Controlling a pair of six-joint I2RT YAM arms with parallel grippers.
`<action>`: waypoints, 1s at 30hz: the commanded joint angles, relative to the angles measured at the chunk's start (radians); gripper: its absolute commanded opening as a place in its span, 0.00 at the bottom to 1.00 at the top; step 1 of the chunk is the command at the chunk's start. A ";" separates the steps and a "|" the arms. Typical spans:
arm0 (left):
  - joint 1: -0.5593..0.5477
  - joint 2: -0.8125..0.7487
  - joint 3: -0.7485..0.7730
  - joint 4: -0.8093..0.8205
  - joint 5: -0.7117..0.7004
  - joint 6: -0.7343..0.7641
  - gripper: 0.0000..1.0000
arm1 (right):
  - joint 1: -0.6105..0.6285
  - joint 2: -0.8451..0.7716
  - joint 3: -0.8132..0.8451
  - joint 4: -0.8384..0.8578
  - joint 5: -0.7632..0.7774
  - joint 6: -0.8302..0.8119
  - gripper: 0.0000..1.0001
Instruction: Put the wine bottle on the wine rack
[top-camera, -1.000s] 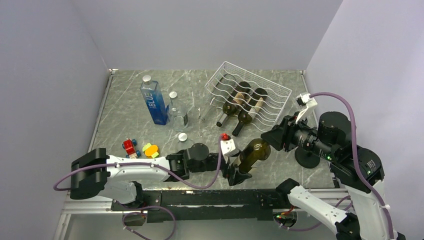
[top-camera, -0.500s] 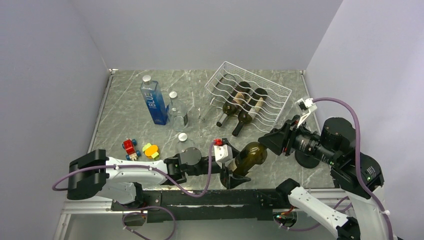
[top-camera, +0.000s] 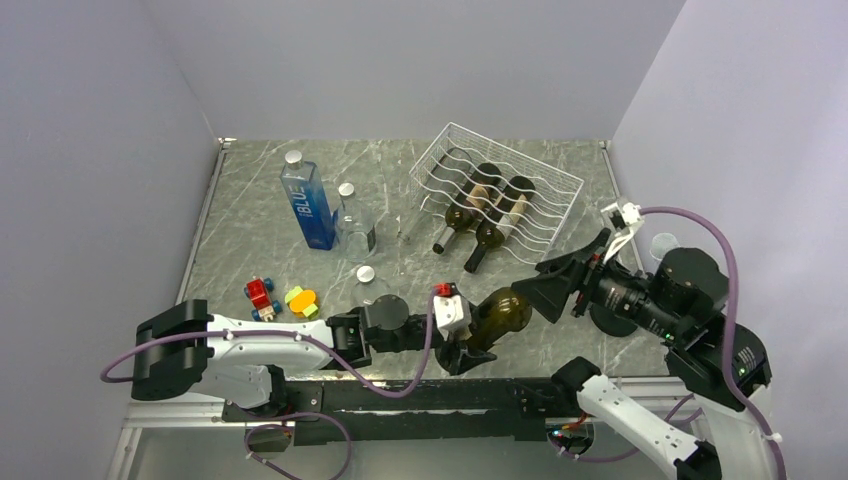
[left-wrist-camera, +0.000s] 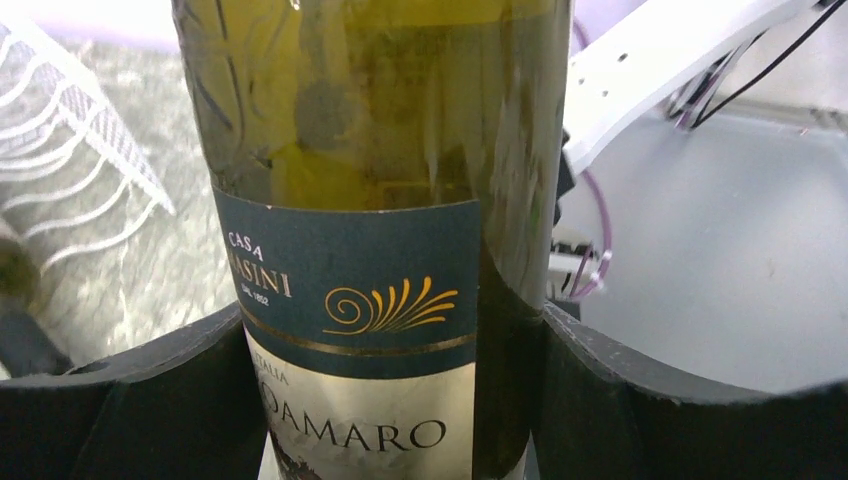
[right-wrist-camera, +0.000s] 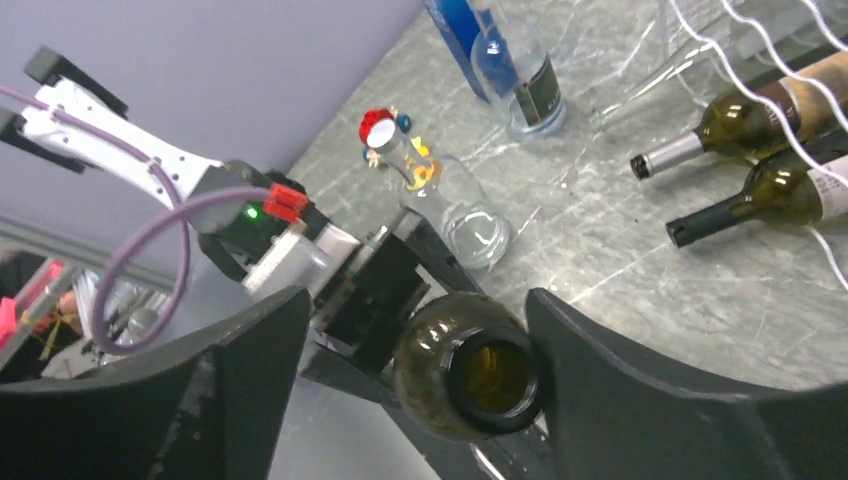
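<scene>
Our right fingers (right-wrist-camera: 660, 390) have spread open, the base of the wine bottle (top-camera: 500, 312) loose between them; our left fingers (left-wrist-camera: 640, 400) have closed on its labelled body.

Left wrist view: the wine bottle (left-wrist-camera: 370, 150) is cut off at 12 and 6 o'clock, so neck and base lie outside the frame. Its label (left-wrist-camera: 360, 320) wraps out of sight at 9 o'clock, leaving the printed words incomplete.

Top view: the bottle's neck end is hidden behind the left gripper (top-camera: 468, 348). The small toys (top-camera: 280, 297) at 9 o'clock of that gripper are a red car and a yellow, orange and green toy.

Right wrist view: two racked bottles (right-wrist-camera: 760, 125) run off the frame at 3 o'clock.
</scene>
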 joint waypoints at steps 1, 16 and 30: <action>-0.012 -0.033 0.076 -0.070 -0.054 0.082 0.01 | 0.004 -0.047 0.002 0.106 0.043 -0.038 0.91; -0.038 -0.048 0.169 -0.237 -0.241 0.659 0.01 | 0.005 -0.081 0.072 -0.009 0.154 -0.132 0.99; -0.037 -0.067 0.182 -0.374 -0.276 1.130 0.01 | 0.004 -0.067 -0.072 -0.212 0.001 -0.165 0.96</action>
